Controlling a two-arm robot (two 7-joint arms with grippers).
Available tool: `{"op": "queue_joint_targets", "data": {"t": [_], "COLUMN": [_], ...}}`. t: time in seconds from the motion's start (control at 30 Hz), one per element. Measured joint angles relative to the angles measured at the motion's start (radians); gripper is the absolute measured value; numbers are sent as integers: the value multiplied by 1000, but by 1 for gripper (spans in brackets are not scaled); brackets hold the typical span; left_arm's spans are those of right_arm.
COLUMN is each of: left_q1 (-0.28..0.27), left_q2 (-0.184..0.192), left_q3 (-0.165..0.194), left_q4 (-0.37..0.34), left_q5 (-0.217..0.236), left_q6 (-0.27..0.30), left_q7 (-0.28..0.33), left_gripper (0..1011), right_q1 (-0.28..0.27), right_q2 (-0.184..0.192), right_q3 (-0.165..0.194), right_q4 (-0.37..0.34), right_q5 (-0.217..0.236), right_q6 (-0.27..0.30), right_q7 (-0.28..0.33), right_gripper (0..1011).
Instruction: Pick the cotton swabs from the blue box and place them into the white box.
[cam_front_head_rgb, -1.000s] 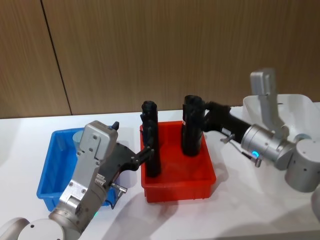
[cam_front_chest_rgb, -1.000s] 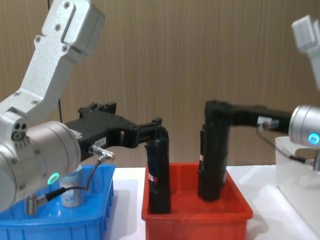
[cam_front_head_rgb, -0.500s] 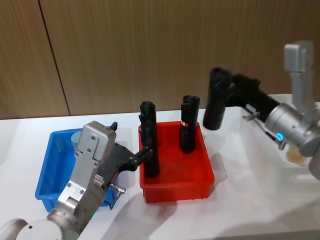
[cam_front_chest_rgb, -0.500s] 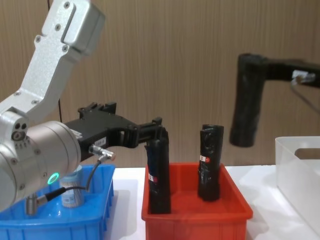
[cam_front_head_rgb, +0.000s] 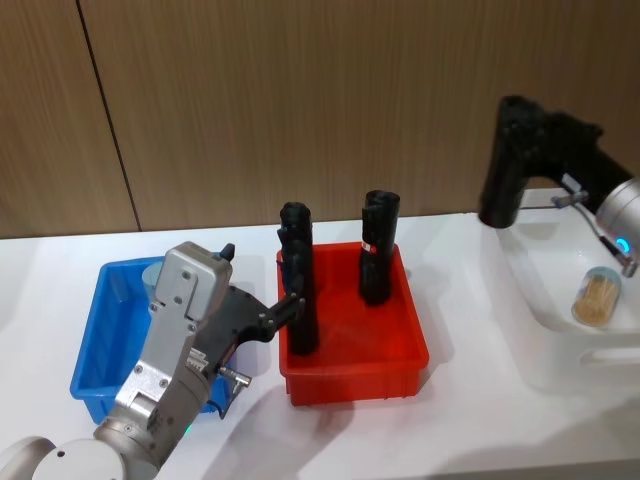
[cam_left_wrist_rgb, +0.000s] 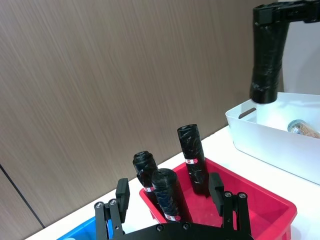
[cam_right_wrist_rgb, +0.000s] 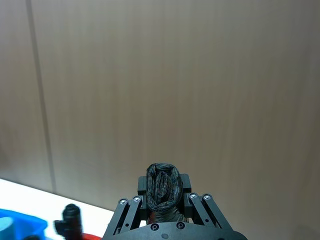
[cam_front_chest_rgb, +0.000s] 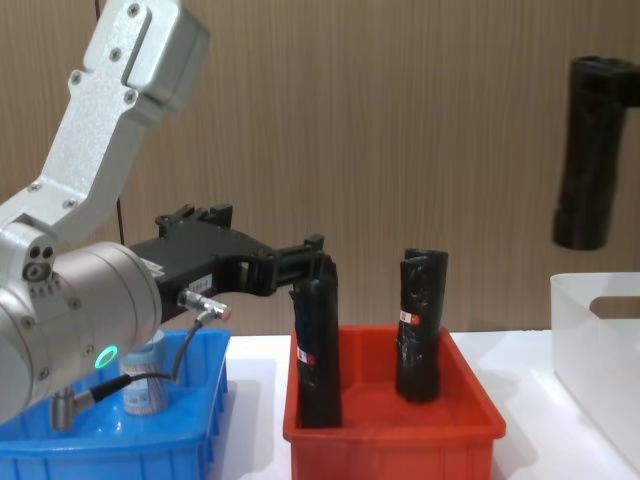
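Right gripper (cam_front_head_rgb: 512, 125) clenched on black roll (cam_front_head_rgb: 502, 165), high above white box (cam_front_head_rgb: 540, 300) rim; left gripper (cam_front_head_rgb: 288, 306) released at red bin (cam_front_head_rgb: 350, 372).

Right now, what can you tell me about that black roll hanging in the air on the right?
The black roll is a tall cylinder wrapped in crinkled, matte black film. The right gripper is shut on its top end, holding it upright, clear of everything else. It hangs above the near edge of the white box, away from the red bin.
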Motion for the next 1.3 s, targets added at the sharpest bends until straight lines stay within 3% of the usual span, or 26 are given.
{"op": "queue_joint_targets", "data": {"t": [0.47, 0.93, 1.1, 1.17, 1.3], "left_q1": [0, 0, 0, 0, 0], "left_q2": [0, 0, 0, 0, 0], "left_q3": [0, 0, 0, 0, 0], "left_q4": [0, 0, 0, 0, 0], "left_q5": [0, 0, 0, 0, 0], "left_q6": [0, 0, 0, 0, 0], "left_q7": [0, 0, 0, 0, 0], "left_gripper": [1000, 999, 1000, 1000, 999], "right_q1": [-15, -14, -12, -12, -12], "right_q2": [42, 59, 62, 62, 64], "right_q3": [46, 73, 78, 78, 81], "right_q4": [-40, 3, 16, 17, 24], "right_q5": [-38, -47, -47, -48, -49], "right_q6": [138, 227, 237, 238, 240], "right_q7": [-157, -220, -223, -223, -224], "right_gripper": [355, 367, 532, 552, 727]}}
